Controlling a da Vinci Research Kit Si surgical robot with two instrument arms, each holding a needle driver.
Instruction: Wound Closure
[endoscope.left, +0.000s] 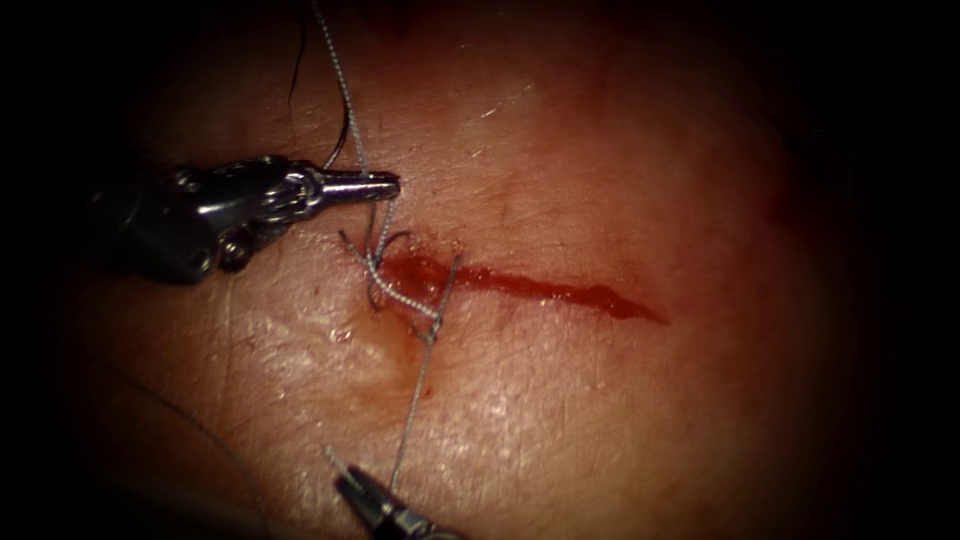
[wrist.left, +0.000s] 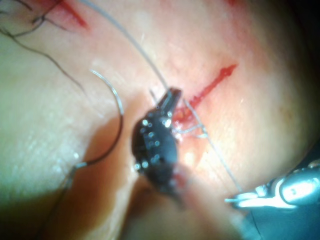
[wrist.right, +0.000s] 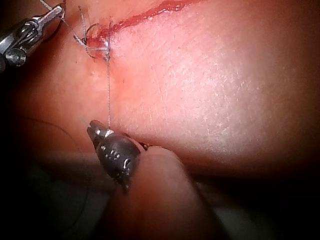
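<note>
The cut (endoscope.left: 560, 290) runs as a red line across the tissue (endoscope.left: 600, 150). At its left end sits a stitch with loose loops of thread (endoscope.left: 385, 275). My left tool (endoscope.left: 388, 183) lies just above that stitch, jaws shut on the thread, which rises from there toward the upper edge. My right tool (endoscope.left: 348, 480) is below the stitch, shut on the other strand (endoscope.left: 410, 410), which runs straight up to the knot. The curved needle (wrist.left: 120, 112) lies free on the tissue beside the left tool (wrist.left: 170, 100), held by neither. The right tool's strand (wrist.right: 108, 90) looks taut above its jaws (wrist.right: 95, 129).
Red fluid pools around the stitch and along the cut (wrist.right: 150, 12). Dark strands of thread (endoscope.left: 297, 65) lie on the tissue above the left tool. The left tool (wrist.right: 47, 17) and the right tool (wrist.left: 252, 200) stand on opposite sides of the knot.
</note>
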